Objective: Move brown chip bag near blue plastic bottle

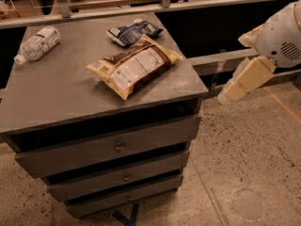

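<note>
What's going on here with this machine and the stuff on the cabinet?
A one-armed robot is meant to move the brown chip bag next to the blue plastic bottle. Its gripper hangs to the right of the drawer cabinet, clear of the bag. The bag lies untouched near the front right, and the bottle lies on its side at the back left.

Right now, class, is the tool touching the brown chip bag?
No, the tool hangs right of the cabinet, apart from the brown chip bag.

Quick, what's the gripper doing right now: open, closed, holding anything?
Gripper: open, holding nothing. It is off to the right of the drawer cabinet, apart from the brown chip bag lying on top.
</note>
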`<state>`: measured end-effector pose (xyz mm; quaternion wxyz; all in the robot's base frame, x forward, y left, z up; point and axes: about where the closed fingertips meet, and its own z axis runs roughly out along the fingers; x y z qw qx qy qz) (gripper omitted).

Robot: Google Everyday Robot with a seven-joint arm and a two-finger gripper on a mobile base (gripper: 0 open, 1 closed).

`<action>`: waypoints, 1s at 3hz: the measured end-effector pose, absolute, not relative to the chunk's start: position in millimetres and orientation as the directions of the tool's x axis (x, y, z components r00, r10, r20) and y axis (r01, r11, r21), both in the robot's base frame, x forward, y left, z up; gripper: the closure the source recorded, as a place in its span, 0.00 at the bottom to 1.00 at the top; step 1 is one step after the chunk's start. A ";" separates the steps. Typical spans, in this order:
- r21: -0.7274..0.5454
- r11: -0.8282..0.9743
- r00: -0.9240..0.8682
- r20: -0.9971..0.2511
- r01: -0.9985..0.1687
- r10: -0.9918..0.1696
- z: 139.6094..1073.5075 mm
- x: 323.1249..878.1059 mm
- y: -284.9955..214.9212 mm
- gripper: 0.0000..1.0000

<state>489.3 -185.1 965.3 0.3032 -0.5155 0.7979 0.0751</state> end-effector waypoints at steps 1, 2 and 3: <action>-0.180 0.492 -0.261 -0.669 -0.852 -0.696 952.3 508.3 -159.5 0.00; -0.212 0.526 -0.226 -0.728 -0.824 -0.648 944.3 529.3 -127.0 0.00; -0.237 0.597 -0.238 -0.758 -0.767 -0.608 938.7 544.6 -105.3 0.00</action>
